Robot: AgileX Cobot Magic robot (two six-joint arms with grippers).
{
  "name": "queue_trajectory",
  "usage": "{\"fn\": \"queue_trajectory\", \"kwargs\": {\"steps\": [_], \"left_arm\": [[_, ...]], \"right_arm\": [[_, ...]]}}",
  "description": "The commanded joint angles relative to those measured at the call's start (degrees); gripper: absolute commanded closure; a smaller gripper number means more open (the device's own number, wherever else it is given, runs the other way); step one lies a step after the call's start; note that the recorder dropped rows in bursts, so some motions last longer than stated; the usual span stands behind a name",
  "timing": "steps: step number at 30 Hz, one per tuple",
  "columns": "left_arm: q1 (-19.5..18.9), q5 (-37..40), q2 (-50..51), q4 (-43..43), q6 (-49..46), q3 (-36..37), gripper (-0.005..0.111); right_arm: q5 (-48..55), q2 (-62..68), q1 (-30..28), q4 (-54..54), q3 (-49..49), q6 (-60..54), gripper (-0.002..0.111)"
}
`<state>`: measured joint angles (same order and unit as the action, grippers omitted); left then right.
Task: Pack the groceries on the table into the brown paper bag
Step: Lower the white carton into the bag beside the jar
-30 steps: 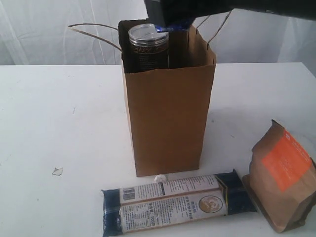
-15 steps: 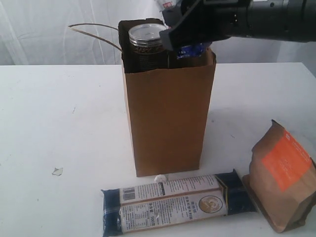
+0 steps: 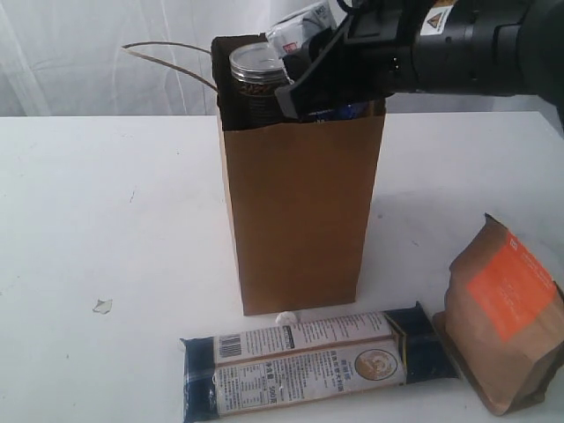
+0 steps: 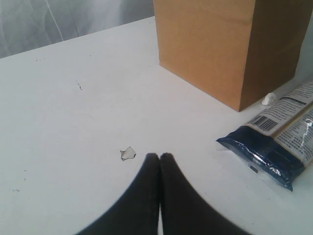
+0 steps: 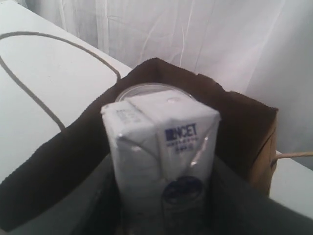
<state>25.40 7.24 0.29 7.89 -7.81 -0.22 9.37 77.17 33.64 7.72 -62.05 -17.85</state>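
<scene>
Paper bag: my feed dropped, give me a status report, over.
Right gripper shut on small blue-white packet, at mouth of brown paper bag. Left gripper shut, empty. Dark silver-lidded can inside, beside the packet.

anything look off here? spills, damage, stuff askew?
No spills. A clear wrapper scrap lies on the table left of the brown paper bag, a white crumb at its front base. The can sticks above the rim.

The small blue-white packet (image 5: 161, 147) reads "NCET" in blue letters; other print is illegible.
</scene>
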Motion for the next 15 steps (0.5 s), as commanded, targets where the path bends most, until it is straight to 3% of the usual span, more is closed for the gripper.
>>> {"fn": "queue_trajectory", "kwargs": {"steps": [1, 9, 15], "left_arm": [[-0.08, 0.29, -0.29, 0.24, 0.16, 0.22, 0.107], [-0.08, 0.29, -0.29, 0.24, 0.16, 0.22, 0.107], [-0.08, 0.29, -0.29, 0.24, 0.16, 0.22, 0.107]], "right_arm": [[-2.19, 0.17, -0.67, 0.21, -0.71, 1.1, 0.108], [-1.18, 1.56, -1.2, 0.21, -0.71, 3.06, 0.106], [-0.48, 1.56, -1.2, 0.21, -0.71, 3.07, 0.079]]}}
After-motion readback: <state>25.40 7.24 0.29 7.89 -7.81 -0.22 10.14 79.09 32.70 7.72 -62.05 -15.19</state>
